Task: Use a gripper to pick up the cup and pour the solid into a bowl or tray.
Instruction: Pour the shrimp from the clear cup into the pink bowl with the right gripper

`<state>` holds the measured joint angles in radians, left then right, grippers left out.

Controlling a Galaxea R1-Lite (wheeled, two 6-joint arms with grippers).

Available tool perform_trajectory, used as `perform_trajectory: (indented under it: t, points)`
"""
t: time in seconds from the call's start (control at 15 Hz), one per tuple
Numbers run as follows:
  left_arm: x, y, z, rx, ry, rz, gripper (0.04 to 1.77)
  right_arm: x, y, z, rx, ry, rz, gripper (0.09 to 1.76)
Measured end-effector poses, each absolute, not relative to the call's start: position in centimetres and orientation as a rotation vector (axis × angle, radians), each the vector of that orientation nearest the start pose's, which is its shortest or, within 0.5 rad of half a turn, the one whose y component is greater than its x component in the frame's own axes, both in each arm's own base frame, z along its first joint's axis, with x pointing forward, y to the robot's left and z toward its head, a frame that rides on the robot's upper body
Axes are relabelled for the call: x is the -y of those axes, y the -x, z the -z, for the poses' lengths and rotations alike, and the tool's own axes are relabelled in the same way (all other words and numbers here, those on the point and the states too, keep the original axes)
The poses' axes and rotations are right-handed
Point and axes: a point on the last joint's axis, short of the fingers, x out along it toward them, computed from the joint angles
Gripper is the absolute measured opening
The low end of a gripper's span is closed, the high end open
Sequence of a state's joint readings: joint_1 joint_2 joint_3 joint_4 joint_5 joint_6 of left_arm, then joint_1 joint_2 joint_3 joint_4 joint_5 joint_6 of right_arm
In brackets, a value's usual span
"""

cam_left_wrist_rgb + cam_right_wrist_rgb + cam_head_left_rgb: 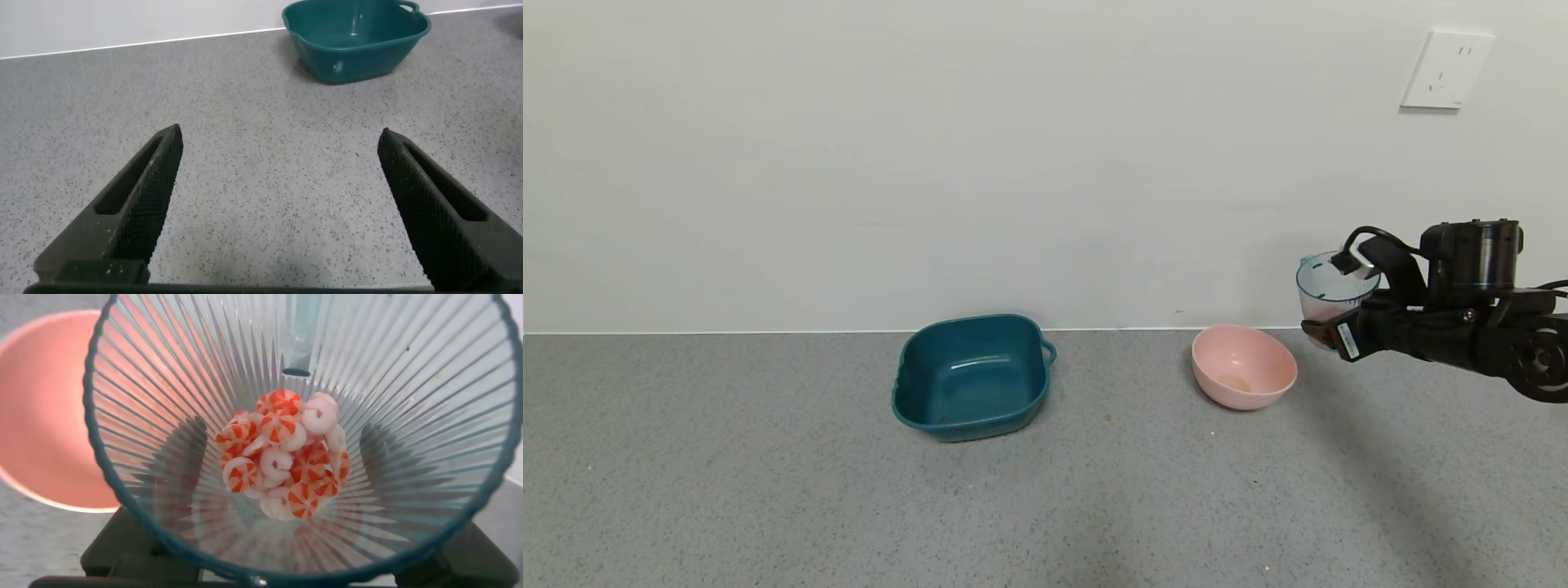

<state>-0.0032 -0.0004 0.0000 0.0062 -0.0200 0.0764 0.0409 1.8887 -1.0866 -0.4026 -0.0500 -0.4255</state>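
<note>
My right gripper (1327, 331) is shut on the ribbed blue-green cup (1333, 292) and holds it upright in the air, just right of the pale pink bowl (1245, 367). In the right wrist view the cup (409, 392) fills the picture, with the pink-red and white solid (286, 453) heaped on its bottom and the bowl (41, 416) beside and below it. The dark fingers (184, 465) show through the cup wall on both sides. My left gripper (279, 137) is open and empty over bare counter; it is out of the head view.
A dark teal basin (970, 377) with handles stands on the grey speckled counter left of the bowl; it also shows in the left wrist view (356, 37). A white wall runs behind, with a socket (1445, 69) at the upper right.
</note>
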Motion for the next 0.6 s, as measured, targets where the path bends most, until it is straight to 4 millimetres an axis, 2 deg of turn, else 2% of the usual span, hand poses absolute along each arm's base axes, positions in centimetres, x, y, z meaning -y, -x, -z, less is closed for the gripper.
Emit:
perform_trajectory:
  t: [0.6]
  points:
    - [0.0, 2.3, -7.5, -0.005, -0.076, 0.023, 1.72, -0.9, -37.5, -17.6, -0.375, 0.67, -0.097, 1.32]
